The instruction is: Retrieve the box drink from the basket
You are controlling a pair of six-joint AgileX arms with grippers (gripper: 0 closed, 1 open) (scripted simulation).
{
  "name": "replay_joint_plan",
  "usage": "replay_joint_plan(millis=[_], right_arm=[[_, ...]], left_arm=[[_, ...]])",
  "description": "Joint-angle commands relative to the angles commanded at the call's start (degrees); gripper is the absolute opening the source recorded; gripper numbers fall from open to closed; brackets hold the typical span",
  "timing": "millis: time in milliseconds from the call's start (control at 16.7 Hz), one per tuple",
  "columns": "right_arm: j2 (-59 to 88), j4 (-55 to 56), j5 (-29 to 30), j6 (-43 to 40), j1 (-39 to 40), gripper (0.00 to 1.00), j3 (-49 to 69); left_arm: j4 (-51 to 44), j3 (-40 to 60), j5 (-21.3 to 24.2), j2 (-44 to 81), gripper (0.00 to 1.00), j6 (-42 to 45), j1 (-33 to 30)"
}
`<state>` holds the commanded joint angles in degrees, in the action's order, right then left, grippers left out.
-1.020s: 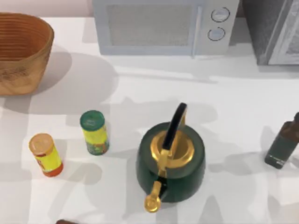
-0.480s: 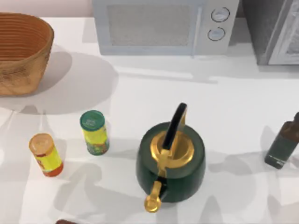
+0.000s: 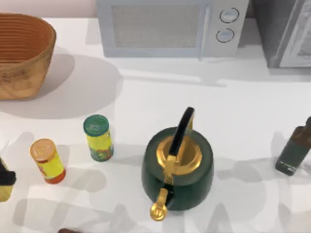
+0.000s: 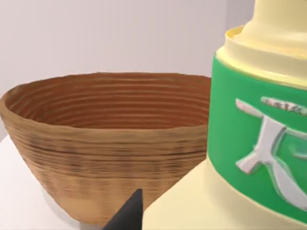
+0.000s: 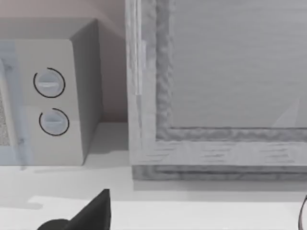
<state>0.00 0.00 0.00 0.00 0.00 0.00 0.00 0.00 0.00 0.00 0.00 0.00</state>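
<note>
Box drink (image 4: pixel 249 158): pale yellow carton, green band with white glyph (unreadable). Sat outside basket (image 4: pixel 103 158), close against left wrist camera, apparently gripped by left tool (image 3: pixel 5 182) at worktop's left edge. Judged light, crushable, slick-sided; hold flat faces mid-body. Right tool (image 5: pixel 88 213): finger state undeterminable.

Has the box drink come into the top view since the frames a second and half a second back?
Yes. The box drink now shows at the top view's left edge, left of the orange-lidded can, where there was bare table earlier.
</note>
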Motion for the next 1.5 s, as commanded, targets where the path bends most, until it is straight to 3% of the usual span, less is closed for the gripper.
replay_joint_plan(millis=[360, 540, 720, 1200, 1320, 1500], right_arm=[[0.0, 0.0, 0.0, 0.0, 0.0, 1.00, 0.0], [0.0, 0.0, 0.0, 0.0, 0.0, 1.00, 0.0], [0.0, 0.0, 0.0, 0.0, 0.0, 1.00, 0.0], [0.0, 0.0, 0.0, 0.0, 0.0, 1.00, 0.0], [0.0, 0.0, 0.0, 0.0, 0.0, 1.00, 0.0], [0.0, 0.0, 0.0, 0.0, 0.0, 1.00, 0.0]], left_arm=[[0.7, 0.0, -0.7, 1.0, 0.00, 0.1, -0.3], [5.7, 0.7, -6.3, 6.5, 0.00, 0.5, -3.8], [14.6, 2.4, -17.0, 15.8, 0.00, 1.3, -9.6], [41.2, 7.3, -53.8, 44.7, 0.00, 3.8, -27.0], [46.2, 8.1, -60.5, 50.1, 0.00, 4.2, -30.3], [51.0, 8.8, -66.4, 55.3, 0.00, 4.5, -33.5]])
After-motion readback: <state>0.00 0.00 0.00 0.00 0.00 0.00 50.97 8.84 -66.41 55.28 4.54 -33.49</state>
